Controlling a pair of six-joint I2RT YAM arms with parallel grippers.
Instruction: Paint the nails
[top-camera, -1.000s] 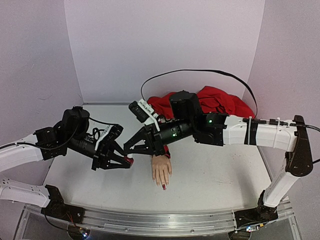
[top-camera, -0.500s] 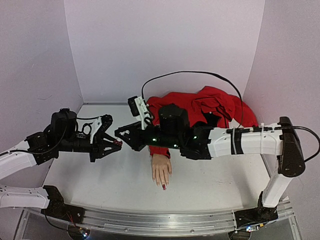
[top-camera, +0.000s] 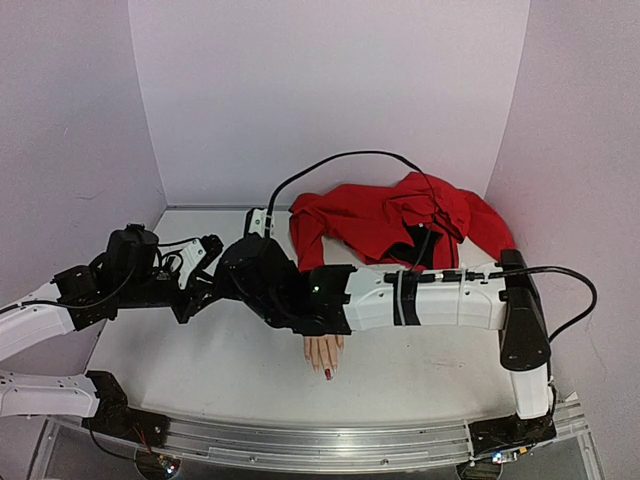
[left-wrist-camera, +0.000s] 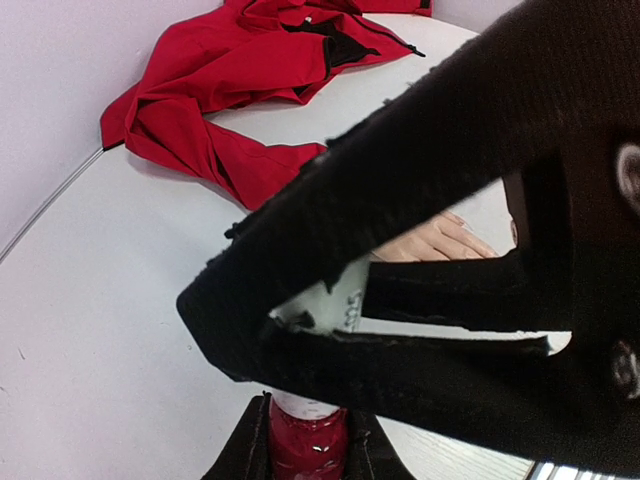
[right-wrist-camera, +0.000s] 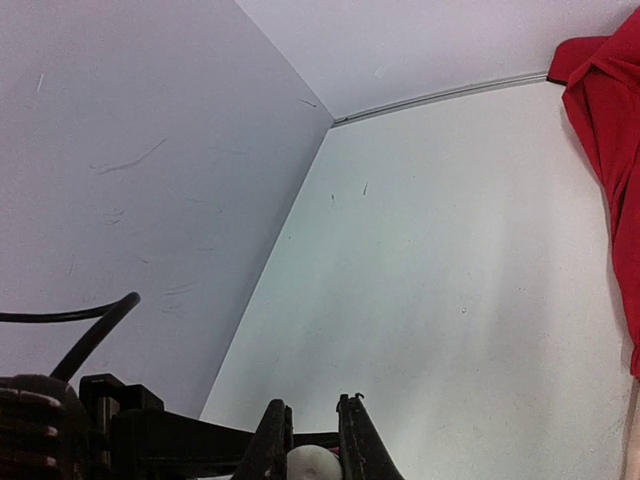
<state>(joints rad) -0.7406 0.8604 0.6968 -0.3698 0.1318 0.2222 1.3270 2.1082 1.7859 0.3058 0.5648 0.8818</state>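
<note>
So the left gripper (left-wrist-camera: 305, 462) is clamped on the little dark-red polish bottle (left-wrist-camera: 306, 438). You can see both black fingers hugging the glass at the bottom of the left wrist view, with the bottle standing upright between them. The right gripper (right-wrist-camera: 311, 420) is closed too, pinching the bottle's white cap (right-wrist-camera: 310, 466). From its own wrist camera the rounded top of the cap sits right between the two fingers. From the left wrist cam the right gripper's fingers cross the whole shot diagonally and the cap peeks out between them, just above the glass. So it's one bottle with both grippers on it, held over the left part of the table (top-camera: 200, 350).

From the top camera the two grippers meet left of centre. The right arm (top-camera: 430, 300) is stretched flat across the table from the right side, and its black wrist hides the actual bottle from above.

The mannequin hand (top-camera: 323, 352) lies flat on the table, fingers pointing at the near edge, poking out from under the right arm's forearm. It's off to the right of the bottle and not touching it. As for the nails (top-camera: 327, 374), one fingertip is clearly dark red. The others are too small for me to call.

Behind all that a crumpled red garment (top-camera: 400, 215) is heaped at the back of the table, and a black cable (top-camera: 330, 160) arcs over it.
</note>
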